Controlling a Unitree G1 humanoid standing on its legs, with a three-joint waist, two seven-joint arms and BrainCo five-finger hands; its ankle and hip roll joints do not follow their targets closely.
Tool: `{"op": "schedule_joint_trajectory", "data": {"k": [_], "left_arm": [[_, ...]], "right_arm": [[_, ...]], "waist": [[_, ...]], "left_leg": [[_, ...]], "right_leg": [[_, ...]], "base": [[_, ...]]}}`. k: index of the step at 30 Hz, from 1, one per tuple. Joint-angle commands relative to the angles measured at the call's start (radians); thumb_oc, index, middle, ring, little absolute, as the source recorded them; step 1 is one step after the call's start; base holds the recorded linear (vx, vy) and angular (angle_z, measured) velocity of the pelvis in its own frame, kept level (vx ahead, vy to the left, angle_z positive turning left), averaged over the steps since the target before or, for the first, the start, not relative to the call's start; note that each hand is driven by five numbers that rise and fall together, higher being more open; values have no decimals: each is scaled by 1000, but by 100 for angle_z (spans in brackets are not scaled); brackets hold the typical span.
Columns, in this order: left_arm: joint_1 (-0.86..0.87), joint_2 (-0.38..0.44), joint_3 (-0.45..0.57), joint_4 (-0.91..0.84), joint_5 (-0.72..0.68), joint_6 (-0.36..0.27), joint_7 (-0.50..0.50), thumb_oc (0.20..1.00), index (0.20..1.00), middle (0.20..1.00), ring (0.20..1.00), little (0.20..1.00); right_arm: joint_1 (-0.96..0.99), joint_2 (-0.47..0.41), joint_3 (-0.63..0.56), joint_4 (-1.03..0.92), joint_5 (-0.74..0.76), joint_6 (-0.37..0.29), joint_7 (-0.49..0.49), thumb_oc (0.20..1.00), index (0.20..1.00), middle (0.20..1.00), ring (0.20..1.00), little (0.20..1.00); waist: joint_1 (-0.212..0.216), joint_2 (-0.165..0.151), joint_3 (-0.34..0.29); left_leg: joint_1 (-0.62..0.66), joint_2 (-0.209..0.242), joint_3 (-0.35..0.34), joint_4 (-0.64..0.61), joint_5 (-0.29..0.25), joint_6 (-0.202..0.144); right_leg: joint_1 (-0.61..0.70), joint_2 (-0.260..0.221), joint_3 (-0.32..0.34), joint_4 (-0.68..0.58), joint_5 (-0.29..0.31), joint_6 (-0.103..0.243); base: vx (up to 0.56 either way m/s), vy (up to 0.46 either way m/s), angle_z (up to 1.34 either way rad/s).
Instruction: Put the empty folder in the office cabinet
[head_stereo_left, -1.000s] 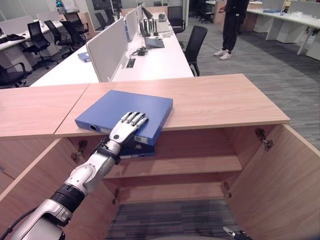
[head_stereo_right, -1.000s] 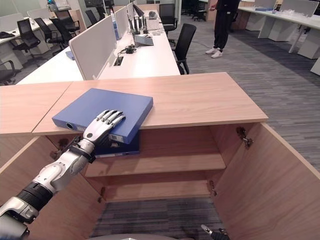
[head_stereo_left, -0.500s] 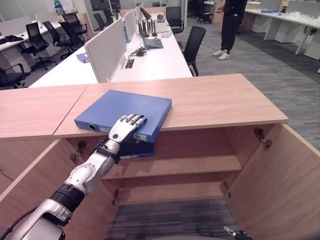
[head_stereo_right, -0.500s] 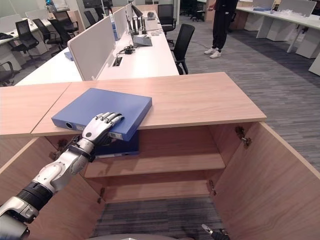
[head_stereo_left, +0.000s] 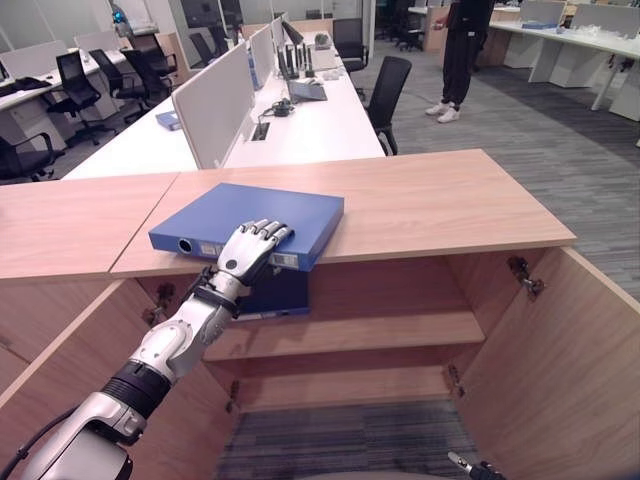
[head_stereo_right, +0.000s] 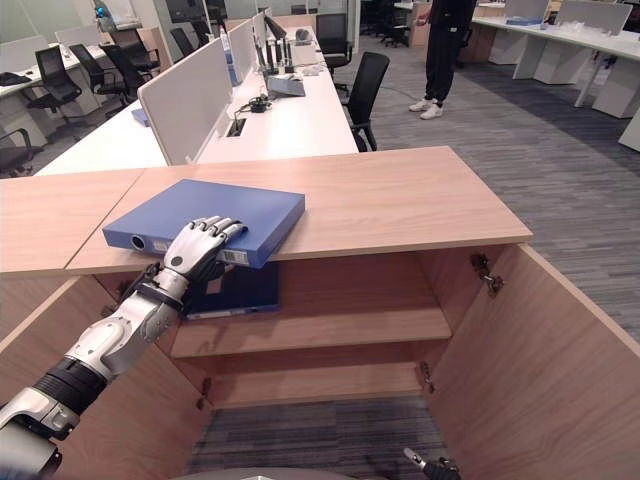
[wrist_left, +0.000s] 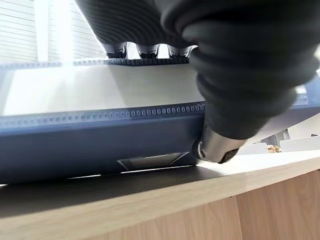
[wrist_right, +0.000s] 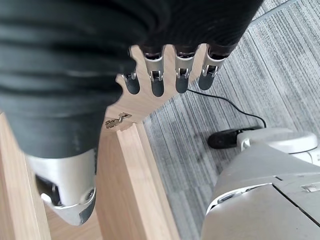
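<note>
While the blue folder (head_stereo_left: 248, 220) lies flat on the wooden top of the office cabinet (head_stereo_left: 430, 205), its near corner jutting a little past the front edge, the robot's left hand (head_stereo_left: 248, 252) grips that near edge, fingers curled over the cover and the thumb pressed against the spine below. A second blue folder (head_stereo_left: 272, 294) lies flat inside the cabinet just beneath, on the upper shelf (head_stereo_left: 400, 328). Both cabinet doors (head_stereo_left: 560, 360) hang wide open. The right hand (wrist_right: 165, 70) hangs low beside the right door, fingers relaxed and apart, holding nothing. Behind the cabinet runs a long white desk (head_stereo_left: 310, 125) with a divider, and a person (head_stereo_left: 463, 50) stands farther back on the grey carpet.
</note>
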Motion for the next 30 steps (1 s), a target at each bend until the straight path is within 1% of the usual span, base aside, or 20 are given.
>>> {"op": "schedule_joint_trajectory", "data": {"k": [1,13,14,18,19,24,29,30], "left_arm": [[-88,-9,44,45,-59,10,-34,200,200,200,200,200],[-197,23,143,-71,-165,10,17,200,200,200,200,200],[-219,29,162,-82,-200,8,26,200,200,200,200,200],[-243,39,190,-102,-249,2,31,200,200,200,200,200],[-259,48,210,-114,-286,-5,39,200,200,200,200,200],[-286,66,279,-163,-375,-25,65,200,200,200,200,200],[-295,78,337,-225,-438,-47,85,200,200,200,200,200],[-297,83,367,-256,-466,-55,93,200,200,200,200,200]], "right_arm": [[-104,25,-30,43,66,-11,-9,1000,1000,1000,1000,1000],[-117,29,-9,29,73,-15,-3,1000,1000,1000,1000,1000],[-119,30,-2,25,70,-15,-1,1000,1000,1000,1000,1000],[-122,29,6,18,70,-18,4,1000,1000,1000,1000,1000],[-124,30,10,16,71,-20,8,1000,1000,1000,1000,1000],[-130,35,25,7,68,-25,18,1000,1000,1000,1000,1000],[-136,38,33,4,66,-28,23,1000,1000,1000,1000,1000],[-139,40,37,2,68,-30,28,1000,1000,1000,1000,1000]], "waist": [[22,-11,81],[26,-9,75],[28,-8,72],[28,-6,72],[29,-5,71],[33,-2,70],[36,2,68],[38,3,67]], "left_leg": [[82,-21,-27,14,-169,3],[76,-22,-35,14,-166,-1],[76,-23,-36,14,-165,-2],[76,-24,-37,14,-165,-2],[76,-24,-38,14,-165,-3],[75,-22,-38,14,-162,-5],[75,-20,-42,14,-161,-8],[74,-20,-44,14,-161,-9]], "right_leg": [[-20,3,-6,77,-103,26],[-15,2,-9,65,-99,26],[-13,3,-10,62,-99,25],[-11,3,-11,61,-99,24],[-11,3,-12,62,-99,24],[-9,4,-14,66,-102,22],[-7,7,-20,65,-103,21],[-6,9,-20,65,-105,19]], "base": [[0,0,0],[0,0,0],[0,0,0],[0,0,0],[0,0,0],[0,0,0],[2,-4,1],[12,-21,6]]}}
